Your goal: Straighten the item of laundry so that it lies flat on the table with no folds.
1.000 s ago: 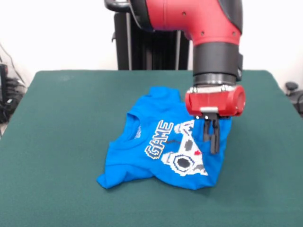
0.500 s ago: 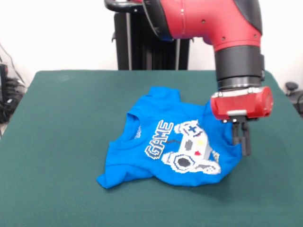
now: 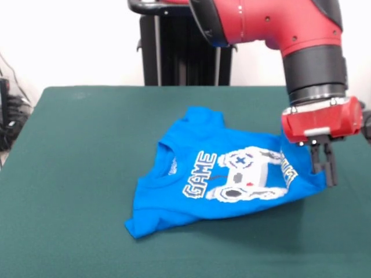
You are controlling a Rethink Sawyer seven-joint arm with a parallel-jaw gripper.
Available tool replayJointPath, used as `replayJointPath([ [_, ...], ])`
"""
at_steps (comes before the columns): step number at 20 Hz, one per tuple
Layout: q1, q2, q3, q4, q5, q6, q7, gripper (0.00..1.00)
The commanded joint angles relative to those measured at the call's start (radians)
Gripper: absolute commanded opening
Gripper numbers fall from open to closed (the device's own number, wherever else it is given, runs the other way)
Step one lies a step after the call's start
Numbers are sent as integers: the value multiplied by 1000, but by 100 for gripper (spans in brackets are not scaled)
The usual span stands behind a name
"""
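1. The small blue T-shirt (image 3: 223, 174) lies near the middle of the green tabletop (image 3: 69, 174), a little toward 3 o'clock.
2. Its front faces up, showing a white-grey game controller print (image 3: 243, 175) with the word "GAME" beside it at about 9 o'clock.
3. More lettering at the 3 o'clock side of the print is bent and cannot be read.
4. The gripper (image 3: 323, 168) hangs from the red and black arm (image 3: 290, 29) at the shirt's 3 o'clock edge.
5. The jaws stand together, clamped on the shirt's edge, and the cloth there rises off the tabletop.
6. The shirt stretches from that raised edge toward 8 o'clock, where a corner rests on the tabletop.
7. Folds show near the collar and along the lower hem.
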Motion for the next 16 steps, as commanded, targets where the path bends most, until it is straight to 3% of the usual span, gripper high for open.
replayJointPath([
  [1, 7, 41, 120, -13, 25, 0, 196, 0],
  [10, 35, 59, 76, -41, 39, -27, 166, 0],
  [11, 39, 58, 70, -42, 44, -25, 163, 100],
  [16, 5, 55, 109, -31, 29, -12, 188, 100],
])
